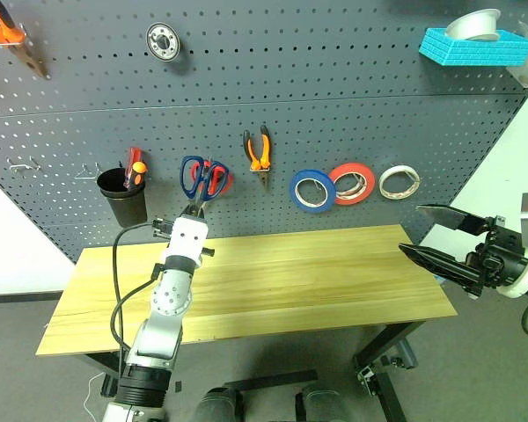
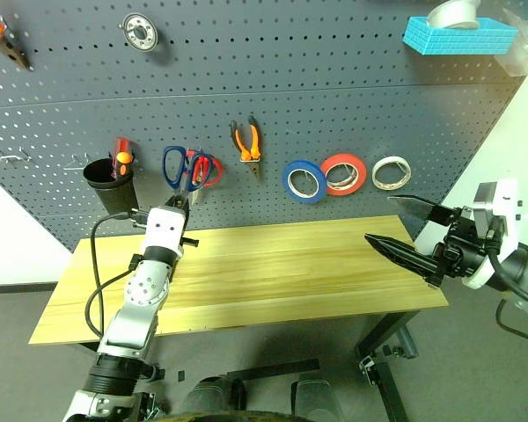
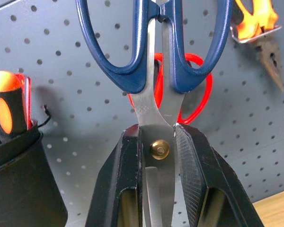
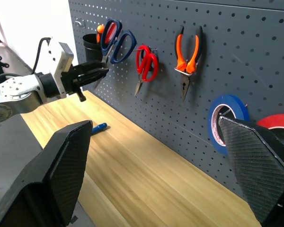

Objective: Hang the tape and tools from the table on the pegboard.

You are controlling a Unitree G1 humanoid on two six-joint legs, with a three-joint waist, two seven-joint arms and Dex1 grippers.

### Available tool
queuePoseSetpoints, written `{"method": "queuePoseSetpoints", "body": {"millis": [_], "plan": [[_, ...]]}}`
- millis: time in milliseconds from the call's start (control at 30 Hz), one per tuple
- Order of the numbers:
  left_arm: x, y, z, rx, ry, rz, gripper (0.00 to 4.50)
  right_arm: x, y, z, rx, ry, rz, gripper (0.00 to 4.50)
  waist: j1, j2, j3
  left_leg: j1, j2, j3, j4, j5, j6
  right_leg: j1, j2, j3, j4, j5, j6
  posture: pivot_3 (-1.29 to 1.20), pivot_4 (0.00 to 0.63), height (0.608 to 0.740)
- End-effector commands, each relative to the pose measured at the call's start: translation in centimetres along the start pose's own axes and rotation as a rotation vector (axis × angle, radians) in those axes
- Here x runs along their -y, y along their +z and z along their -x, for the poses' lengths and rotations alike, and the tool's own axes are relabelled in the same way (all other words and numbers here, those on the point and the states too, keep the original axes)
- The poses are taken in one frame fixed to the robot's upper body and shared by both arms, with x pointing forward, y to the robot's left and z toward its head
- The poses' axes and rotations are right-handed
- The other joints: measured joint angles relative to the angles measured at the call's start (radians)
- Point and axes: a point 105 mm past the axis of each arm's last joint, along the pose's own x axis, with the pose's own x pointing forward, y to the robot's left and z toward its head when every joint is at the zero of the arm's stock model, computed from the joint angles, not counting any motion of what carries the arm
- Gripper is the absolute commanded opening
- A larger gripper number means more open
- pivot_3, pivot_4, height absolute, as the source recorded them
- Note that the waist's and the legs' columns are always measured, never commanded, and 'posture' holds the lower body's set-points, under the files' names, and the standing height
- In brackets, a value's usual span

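Pegboard: large dark grey perforated wall panel (image 1: 334, 132) behind the table.
Cup: black round holder (image 1: 123, 195) hung at the panel's left, with red and orange screwdriver handles (image 1: 135, 167) standing in it.
Left gripper: black two-fingered claw (image 3: 160, 142) clamped on the steel blades of the long blue-handled scissors (image 1: 194, 176), handles up and close against the panel, in front of the red-handled scissors (image 4: 146, 64).
Screwdriver: small blue-handled tool (image 4: 98, 127) lying on the table near the left arm.
Pliers: small orange-handled pair (image 1: 259, 151) hung on a hook, nose down.
Tape: blue roll (image 1: 311, 190) hung on the panel, beside a red-orange roll (image 1: 352, 182) and a white roll (image 1: 399, 182).
Table: long light wood-grain top (image 1: 317, 281) on black legs.
Right gripper: black claw (image 1: 436, 230) spread wide, empty, off the table's right end.
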Motion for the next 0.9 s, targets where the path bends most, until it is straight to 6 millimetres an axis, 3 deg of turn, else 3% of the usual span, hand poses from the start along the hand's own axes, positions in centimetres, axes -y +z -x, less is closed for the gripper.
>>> {"method": "queuePoseSetpoints", "body": {"millis": [33,900], "plan": [[0.3,1.5,-1.0,0.052,0.001,0.012,0.7,0.1,1.0,0.2,0.022,-0.006,0.045,4.5,0.0,0.0,0.0,0.0,0.0,0.0,0.0,0.0,0.0,0.0,0.0,0.0,0.0,0.0,0.0,-0.19,0.001,0.717],[0.2,-0.5,-1.6,-0.02,0.01,0.037,0.7,-0.2,0.9,0.3,0.008,-0.006,0.04,4.5,-0.001,0.0,0.0,0.0,0.0,0.0,0.001,0.0,0.0,0.001,0.0,0.0,0.001,0.0,0.0,-0.2,0.011,0.717]]}}
